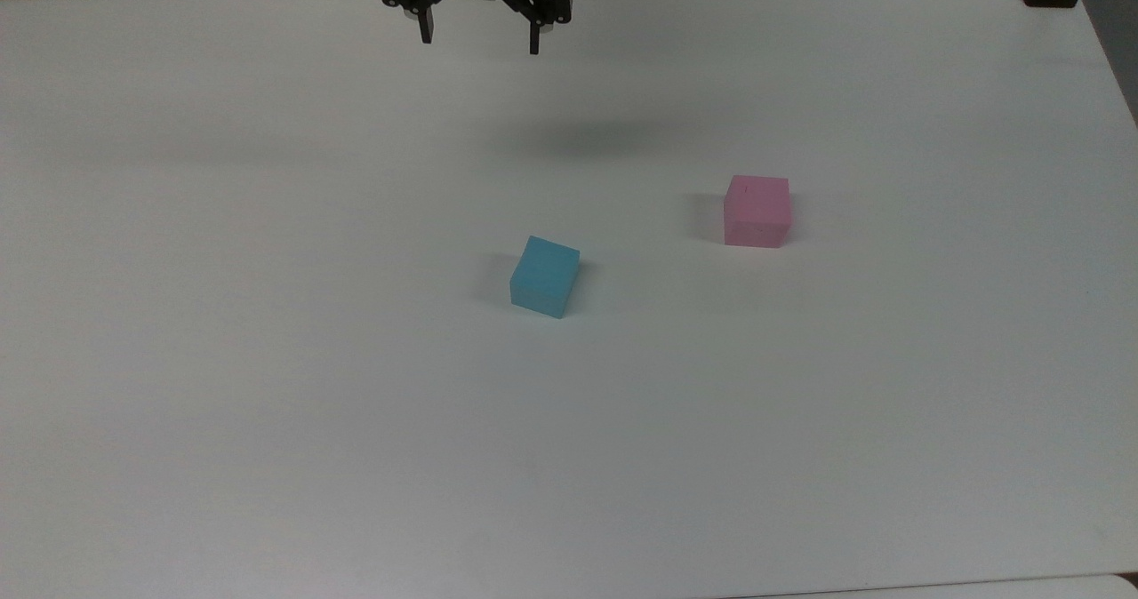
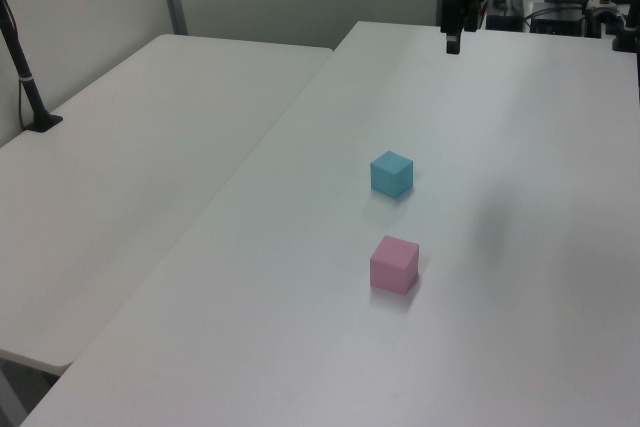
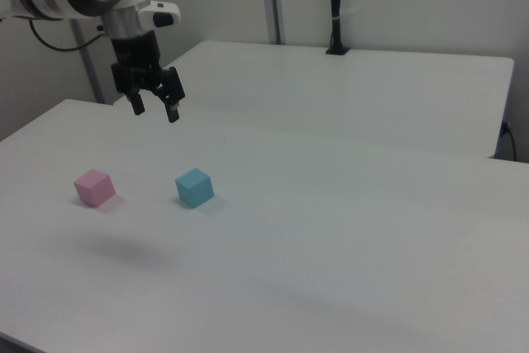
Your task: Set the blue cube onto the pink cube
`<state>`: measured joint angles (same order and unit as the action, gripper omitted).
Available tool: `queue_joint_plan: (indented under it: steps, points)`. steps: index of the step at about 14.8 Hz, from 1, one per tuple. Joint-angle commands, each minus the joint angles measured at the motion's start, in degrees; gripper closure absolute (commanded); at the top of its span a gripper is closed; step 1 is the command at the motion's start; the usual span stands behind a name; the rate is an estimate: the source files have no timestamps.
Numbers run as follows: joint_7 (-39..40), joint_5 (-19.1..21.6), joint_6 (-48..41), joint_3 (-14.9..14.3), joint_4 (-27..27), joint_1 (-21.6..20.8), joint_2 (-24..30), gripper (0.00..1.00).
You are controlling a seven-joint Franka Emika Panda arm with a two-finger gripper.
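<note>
Hovering high above the white table (image 1: 267,403), the gripper (image 1: 480,43) hangs empty with fingers spread wide. Below it and well apart sits the blue cube (image 1: 544,276); farther off toward the top view's right, the pink cube (image 1: 757,211) rests alone.

The top view's upper edge cuts off the gripper (image 1: 480,41) above its fingers, and the arm with it. In the left view the gripper (image 2: 453,42) is cut off at the top edge, its fingers overlapping. The pink cube's (image 1: 757,211) top is plain pink
</note>
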<state>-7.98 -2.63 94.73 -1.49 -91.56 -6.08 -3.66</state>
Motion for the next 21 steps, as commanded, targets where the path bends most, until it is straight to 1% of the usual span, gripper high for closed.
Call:
queue_joint_plan:
  steps: [1, 11, 13, 15, 17, 19, 21]
  points:
    - [1.5, 1.1, -0.4, 0.0, -1.2, 0.6, 1.0, 0.00]
    - [1.5, 1.2, -0.1, 0.0, -1.1, 0.6, 0.8, 0.00]
    - [1.4, 1.8, 2.7, 0.0, -1.4, 0.5, 0.4, 0.00]
    - [0.8, 3.5, 5.3, 0.0, -1.4, 0.3, -1.4, 0.00]
    - [0.0, 3.7, 7.6, 0.4, -1.4, -0.2, -3.2, 0.00]
    - [-3.7, 4.0, 9.9, 0.7, -1.4, -0.4, -5.5, 0.00]
    - [-7.2, 4.0, 13.6, 0.7, -1.4, -2.0, -8.4, 0.00]
